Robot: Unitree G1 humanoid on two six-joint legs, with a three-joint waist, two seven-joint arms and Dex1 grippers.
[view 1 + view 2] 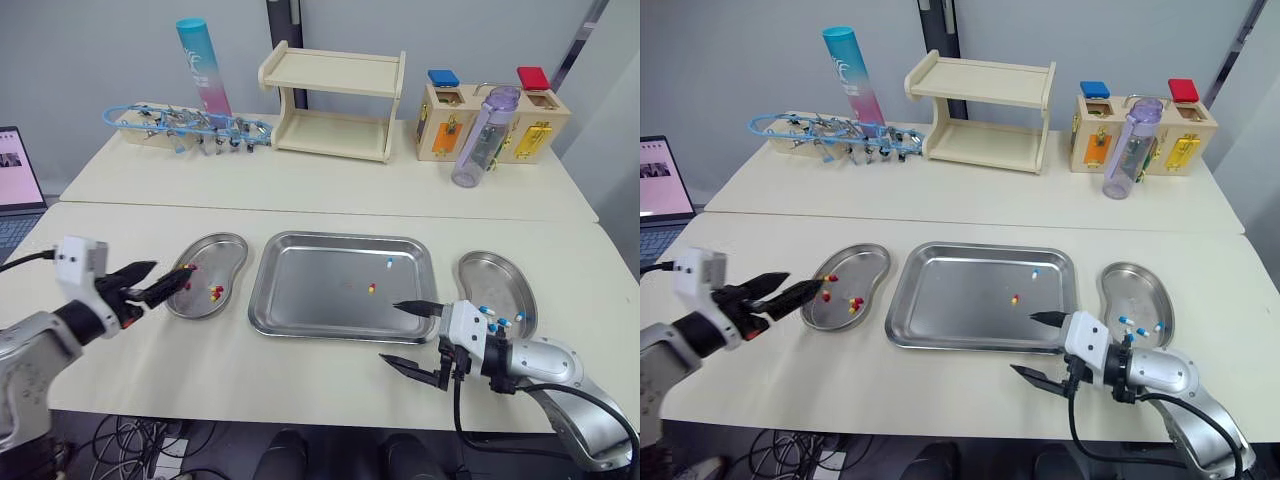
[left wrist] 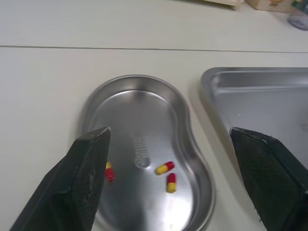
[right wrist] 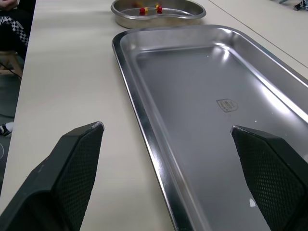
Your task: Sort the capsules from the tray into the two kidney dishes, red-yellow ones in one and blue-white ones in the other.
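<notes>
A steel tray (image 1: 300,300) lies mid-table and holds one red-yellow capsule (image 1: 371,288) and one blue-white capsule (image 1: 389,262). The left kidney dish (image 1: 222,250) holds several red-yellow capsules (image 2: 164,168). Several blue-white capsules (image 1: 487,311) lie in the right kidney dish (image 1: 490,272). My left gripper (image 1: 172,272) hangs open over the left dish's near-left rim, nothing between its fingers. At the tray's front right corner my right gripper (image 1: 390,331) is open and empty, one finger over the tray rim and the other over the table.
The rear table carries a wooden shelf (image 1: 335,100), a purple bottle (image 1: 483,135), a wooden lock box (image 1: 530,125), a tall blue-pink tube (image 1: 203,70) and a blue tool rack (image 1: 190,128). A laptop (image 1: 15,180) sits at the far left.
</notes>
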